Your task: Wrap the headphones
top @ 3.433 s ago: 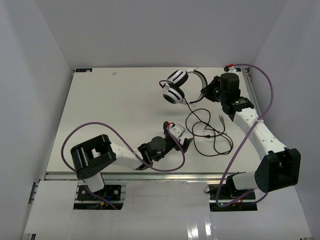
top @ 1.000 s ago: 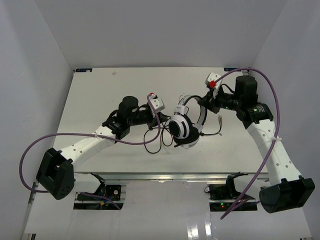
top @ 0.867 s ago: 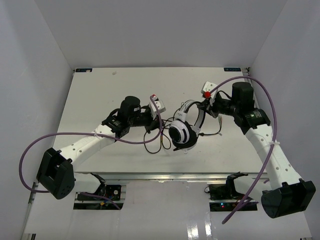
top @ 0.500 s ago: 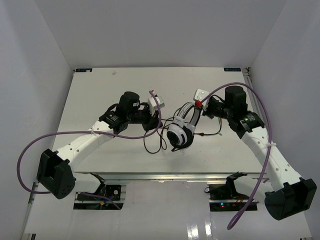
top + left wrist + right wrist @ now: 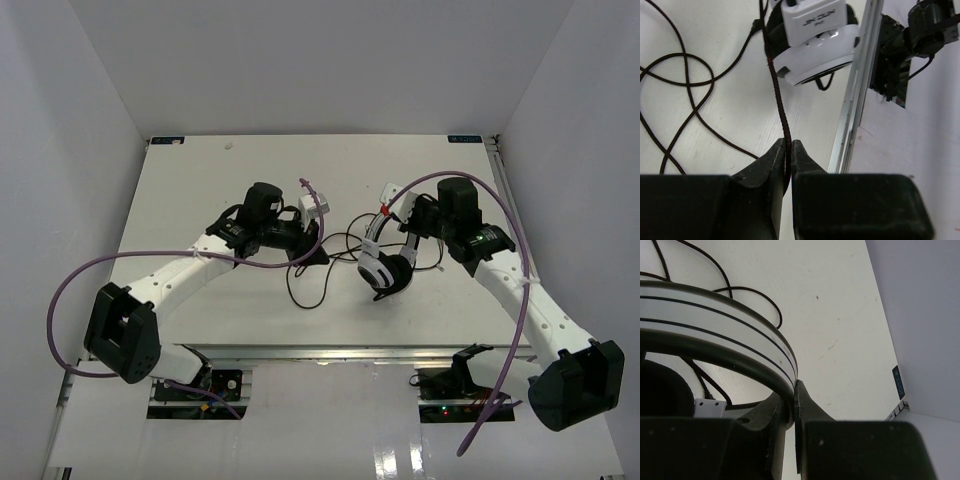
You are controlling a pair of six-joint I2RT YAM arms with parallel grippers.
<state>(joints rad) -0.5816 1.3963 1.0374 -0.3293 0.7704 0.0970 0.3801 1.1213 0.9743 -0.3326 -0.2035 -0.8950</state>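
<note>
The white-and-black headphones (image 5: 385, 265) are held off the table at centre right, earcups hanging low. My right gripper (image 5: 412, 222) is shut on their curved headband (image 5: 730, 335), which arcs across the right wrist view into the jaws. The thin black cable (image 5: 320, 262) runs left from the headphones in loose loops on the table. My left gripper (image 5: 318, 255) is shut on the cable (image 5: 780, 105), which runs from the jaws past a white earcup (image 5: 812, 45) and out of view. More cable loops (image 5: 685, 90) lie at the left. The plug is not visible.
The white table (image 5: 230, 190) ends at a metal front edge rail (image 5: 852, 110). Purple arm cables (image 5: 70, 290) loop beside each arm, one over the right arm (image 5: 510, 290). White walls enclose the table on three sides.
</note>
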